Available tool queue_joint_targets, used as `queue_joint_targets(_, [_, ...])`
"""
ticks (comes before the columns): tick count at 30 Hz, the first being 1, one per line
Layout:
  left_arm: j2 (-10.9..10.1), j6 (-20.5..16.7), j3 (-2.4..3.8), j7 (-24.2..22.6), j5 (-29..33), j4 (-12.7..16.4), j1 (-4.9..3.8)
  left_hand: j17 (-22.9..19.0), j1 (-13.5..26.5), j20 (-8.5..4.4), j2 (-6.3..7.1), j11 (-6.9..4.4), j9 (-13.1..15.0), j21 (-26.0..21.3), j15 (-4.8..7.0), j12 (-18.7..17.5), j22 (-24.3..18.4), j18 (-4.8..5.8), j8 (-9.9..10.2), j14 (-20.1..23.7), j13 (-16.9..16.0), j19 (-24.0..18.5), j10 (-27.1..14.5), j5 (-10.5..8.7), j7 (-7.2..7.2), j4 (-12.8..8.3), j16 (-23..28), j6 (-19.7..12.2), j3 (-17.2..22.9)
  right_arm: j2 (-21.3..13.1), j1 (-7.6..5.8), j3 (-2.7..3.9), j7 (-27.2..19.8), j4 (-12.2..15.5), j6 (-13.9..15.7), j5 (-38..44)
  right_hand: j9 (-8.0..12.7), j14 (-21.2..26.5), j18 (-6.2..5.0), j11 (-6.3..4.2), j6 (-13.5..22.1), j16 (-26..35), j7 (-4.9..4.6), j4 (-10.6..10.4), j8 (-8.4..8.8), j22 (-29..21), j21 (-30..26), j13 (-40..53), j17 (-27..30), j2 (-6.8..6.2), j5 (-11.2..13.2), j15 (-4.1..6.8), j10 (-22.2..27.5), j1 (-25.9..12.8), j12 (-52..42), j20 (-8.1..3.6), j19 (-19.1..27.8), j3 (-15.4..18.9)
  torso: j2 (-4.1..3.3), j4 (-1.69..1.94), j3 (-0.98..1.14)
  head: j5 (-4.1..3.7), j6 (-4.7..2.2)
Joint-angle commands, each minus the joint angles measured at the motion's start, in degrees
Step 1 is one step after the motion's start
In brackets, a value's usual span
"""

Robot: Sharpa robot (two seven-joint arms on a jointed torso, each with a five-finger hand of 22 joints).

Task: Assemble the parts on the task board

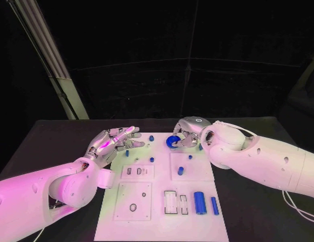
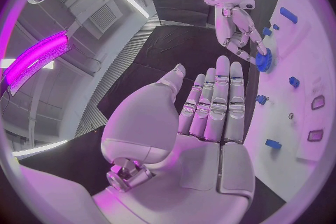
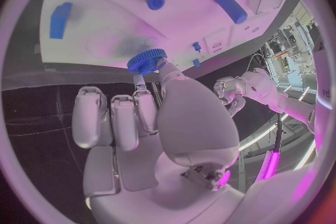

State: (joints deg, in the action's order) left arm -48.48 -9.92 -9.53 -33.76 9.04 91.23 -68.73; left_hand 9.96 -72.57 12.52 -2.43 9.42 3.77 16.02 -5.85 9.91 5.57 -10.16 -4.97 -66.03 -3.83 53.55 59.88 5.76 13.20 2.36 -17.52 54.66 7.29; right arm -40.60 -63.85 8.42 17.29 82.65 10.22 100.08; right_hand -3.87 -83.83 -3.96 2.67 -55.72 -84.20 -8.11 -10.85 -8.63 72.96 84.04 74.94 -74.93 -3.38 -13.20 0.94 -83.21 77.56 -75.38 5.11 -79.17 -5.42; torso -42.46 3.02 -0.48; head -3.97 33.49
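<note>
The white task board (image 1: 157,222) lies in the middle of the black table. At its far edge my right hand (image 1: 191,130) pinches a round blue toothed wheel (image 1: 173,141) between thumb and a finger, just above the board. The right wrist view shows the wheel (image 3: 147,60) at the fingertips (image 3: 142,89), close over the board (image 3: 105,11). My left hand (image 1: 113,143) hovers over the board's far left corner, fingers stretched out flat and holding nothing. In the left wrist view that hand (image 2: 210,117) faces the right hand (image 2: 234,28) and the wheel (image 2: 264,60).
A thick blue cylinder (image 1: 199,201) and a thin blue rod (image 1: 214,205) lie at the board's near right. Another blue pin (image 1: 181,171) lies mid-board, and small blue pieces (image 1: 151,137) stand near the far edge. Bare black table (image 1: 258,201) flanks the board.
</note>
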Motion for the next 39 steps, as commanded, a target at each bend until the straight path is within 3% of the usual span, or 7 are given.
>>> queue_joint_targets(1, [-0.1,0.9,0.04,-0.1,0.0,0.0,-0.06,0.1,-0.2,0.17,-0.23,-0.05,0.0,-0.2,-0.23,-0.2,-0.1,-0.38,0.1,0.3,0.1,0.2,-0.2,-0.08,-0.21,-0.3,0.2,-0.1,0.0,0.5,-0.13,0.05,0.1,1.1,5.0,1.2,-0.1,-3.7,0.48,0.12,-0.2,-0.4,0.22,0.1,0.03,0.4,0.5,0.9,-2.2,0.31,-0.6,0.35,-0.3,0.0,-0.2,0.04,-0.5,-0.6,0.0,0.08,-0.03,0.22,-0.07])
queue_joint_targets(13, [-0.6,0.6,0.04,-0.2,0.0,0.2,-0.09,0.1,-0.2,0.18,-0.24,-0.06,0.0,-0.2,-0.23,-0.2,-0.1,-0.38,0.1,0.3,0.1,0.2,-0.2,-0.08,-0.2,-0.4,0.2,-0.1,0.1,4.2,-0.14,0.02,0.1,0.4,4.5,2.0,-0.1,-3.7,0.55,0.09,-0.3,-0.4,0.24,0.4,0.07,0.7,0.6,0.8,-2.2,0.29,-0.9,0.37,-0.2,0.5,-0.1,0.02,-0.7,-1.0,-0.08,0.1,-0.1,0.81,0.05])
queue_joint_targets(15, [-0.7,0.5,0.04,-0.2,0.0,0.1,-0.09,0.1,-0.3,0.18,-0.26,-0.06,0.0,-0.2,-0.22,-0.2,-0.1,-0.39,0.0,0.3,0.1,0.2,-0.2,-0.07,-0.2,-0.5,0.2,-0.1,0.1,5.0,-0.14,0.01,0.0,-0.1,4.3,2.0,-0.1,-3.7,0.55,0.08,-0.4,-0.4,0.24,0.4,0.06,0.7,0.6,0.8,-2.2,0.3,-1.0,0.37,-0.2,0.5,-0.1,0.02,-0.7,-1.1,-0.07,0.0,-0.05,1.0,0.05])
queue_joint_targets(23, [-0.8,0.4,0.05,-0.3,0.0,0.0,-0.11,0.1,-0.3,0.18,-0.26,-0.06,0.0,-0.2,-0.22,-0.2,-0.1,-0.39,0.0,0.3,0.1,0.2,-0.2,-0.07,-0.2,-0.5,0.2,-0.1,0.1,8.7,-0.03,-0.09,-1.0,-4.1,4.2,2.1,-0.1,-3.7,0.58,0.07,-0.5,-0.4,0.25,0.6,0.07,0.9,0.7,0.9,-2.2,0.34,-1.1,0.38,-0.3,0.8,-0.1,0.01,-0.8,-1.3,-0.12,0.2,-0.02,1.45,0.47])
queue_joint_targets(28, [-0.8,0.4,0.05,-0.3,0.0,-0.1,-0.11,0.1,-0.3,0.18,-0.26,-0.06,0.0,-0.2,-0.22,-0.2,-0.1,-0.39,0.0,0.3,0.1,0.2,-0.2,-0.08,-0.2,-0.5,0.2,-0.1,0.2,10.2,0.11,-0.15,-1.7,-5.4,3.6,2.1,-0.1,-3.7,0.6,0.07,-0.5,-0.4,0.24,0.6,0.09,0.9,0.7,0.9,-2.3,0.29,-1.1,0.38,-0.3,0.8,-0.1,0.0,-0.8,-1.4,-0.1,-0.02,0.0,1.81,0.66])
queue_joint_targets(32, [-0.8,0.5,0.05,-0.3,0.0,-0.2,-0.12,0.1,-0.3,0.18,-0.26,-0.06,0.0,-0.2,-0.22,-0.2,-0.1,-0.39,0.0,0.3,0.1,0.2,-0.2,-0.08,-0.2,-0.5,0.2,-0.1,0.2,10.9,0.16,-1.38,-2.0,-5.9,3.0,2.1,-0.1,-3.7,0.59,0.08,-0.5,-0.4,0.23,0.6,0.11,0.9,0.7,0.8,-2.2,0.21,-1.1,0.38,-0.2,0.8,0.0,0.0,-0.8,-1.4,-0.12,-0.05,0.02,1.95,0.8])
queue_joint_targets(39, [-0.6,0.5,0.06,-0.2,0.0,-0.3,-0.13,0.1,-0.3,0.18,-0.26,-0.06,0.0,-0.2,-0.22,-0.2,-0.1,-0.39,0.0,0.3,0.1,0.2,-0.2,-0.08,-0.2,-0.5,0.2,-0.1,0.2,12.3,0.19,-2.34,-2.4,-7.7,2.0,2.1,-0.1,-3.7,0.61,0.09,-0.4,-0.4,0.22,0.6,0.12,1.0,0.7,0.7,-2.1,0.18,-1.1,0.38,-0.2,0.8,0.2,0.0,-0.9,-1.4,-0.09,-0.05,0.08,2.04,0.99])
